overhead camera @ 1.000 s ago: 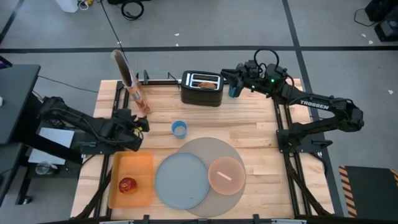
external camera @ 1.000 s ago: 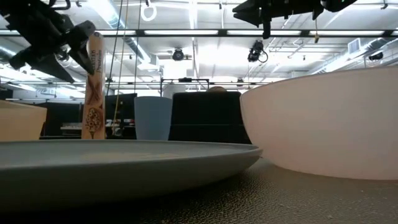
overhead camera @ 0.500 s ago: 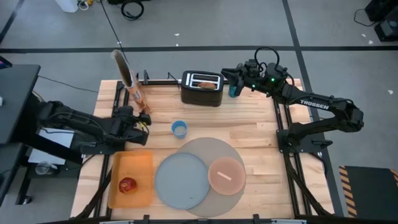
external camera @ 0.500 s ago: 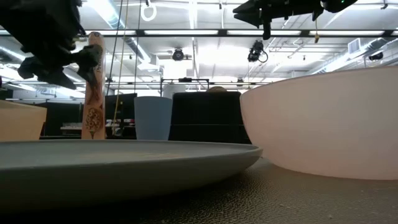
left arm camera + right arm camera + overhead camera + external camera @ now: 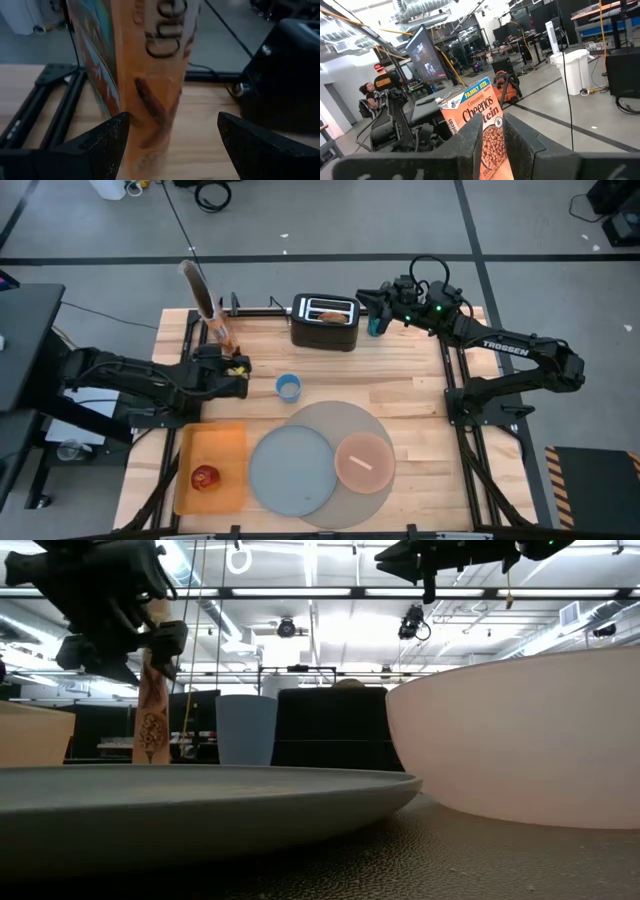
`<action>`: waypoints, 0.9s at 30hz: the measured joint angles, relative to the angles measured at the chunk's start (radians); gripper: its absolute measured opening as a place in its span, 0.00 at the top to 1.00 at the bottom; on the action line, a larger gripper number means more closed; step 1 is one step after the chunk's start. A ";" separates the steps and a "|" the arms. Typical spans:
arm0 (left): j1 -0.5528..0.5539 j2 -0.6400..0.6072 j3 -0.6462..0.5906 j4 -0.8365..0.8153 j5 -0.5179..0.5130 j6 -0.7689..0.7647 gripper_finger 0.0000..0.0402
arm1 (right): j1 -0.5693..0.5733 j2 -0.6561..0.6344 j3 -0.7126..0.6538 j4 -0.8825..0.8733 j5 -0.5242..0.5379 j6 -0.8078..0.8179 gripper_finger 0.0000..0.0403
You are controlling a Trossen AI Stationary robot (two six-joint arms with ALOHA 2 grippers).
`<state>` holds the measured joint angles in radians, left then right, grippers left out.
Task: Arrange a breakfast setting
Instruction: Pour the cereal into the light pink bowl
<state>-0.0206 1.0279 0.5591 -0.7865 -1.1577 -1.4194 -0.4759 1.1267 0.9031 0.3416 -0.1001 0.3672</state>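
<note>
An orange cereal box [image 5: 213, 318] stands upright on its base at the table's far left. My left gripper [image 5: 238, 367] is open just on the near side of it. In the left wrist view its two fingers [image 5: 107, 142] stand on either side of the box's lower part [image 5: 150, 100]; I cannot tell whether they touch it. A grey mat [image 5: 325, 420] carries a blue-grey plate [image 5: 290, 470] and a pink bowl [image 5: 364, 462]. A red apple [image 5: 205, 478] lies in the orange tray [image 5: 225, 442]. Round bread sits in the black toaster [image 5: 325, 321]. My right gripper [image 5: 372, 313] hangs raised beside the toaster, a narrow gap between its fingers and nothing in it.
A small blue cup [image 5: 288, 387] stands between the cereal box and the mat. The left arm's black frame rail [image 5: 55, 95] runs along the table's left edge. Bare wood lies to the right of the cup, toward the right arm's base [image 5: 470, 405].
My left gripper has swung toward the table's right and far side and come down a little, turning until it faces the lower part of the cereal box. The box has stayed upright in its place.
</note>
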 joint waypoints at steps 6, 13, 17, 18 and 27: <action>0.086 0.000 0.000 0.003 -0.032 0.027 0.22 | 0.000 0.000 0.000 0.000 0.002 0.000 0.80; 0.184 0.000 -0.005 0.019 -0.051 0.059 0.22 | 0.000 0.000 0.000 0.000 0.002 0.000 0.80; 0.217 0.000 -0.062 0.100 0.005 0.078 0.22 | 0.000 0.000 0.000 0.001 0.002 0.000 0.80; 0.222 0.000 -0.081 0.129 0.016 0.080 0.22 | 0.000 0.000 0.000 0.001 0.002 0.000 0.80; 0.246 0.000 -0.194 0.240 0.056 0.081 0.22 | 0.000 0.000 0.000 0.000 0.002 0.032 0.80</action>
<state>0.2258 1.0275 0.3654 -0.5463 -1.1019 -1.3384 -0.4759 1.1267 0.9031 0.3420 -0.0986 0.3988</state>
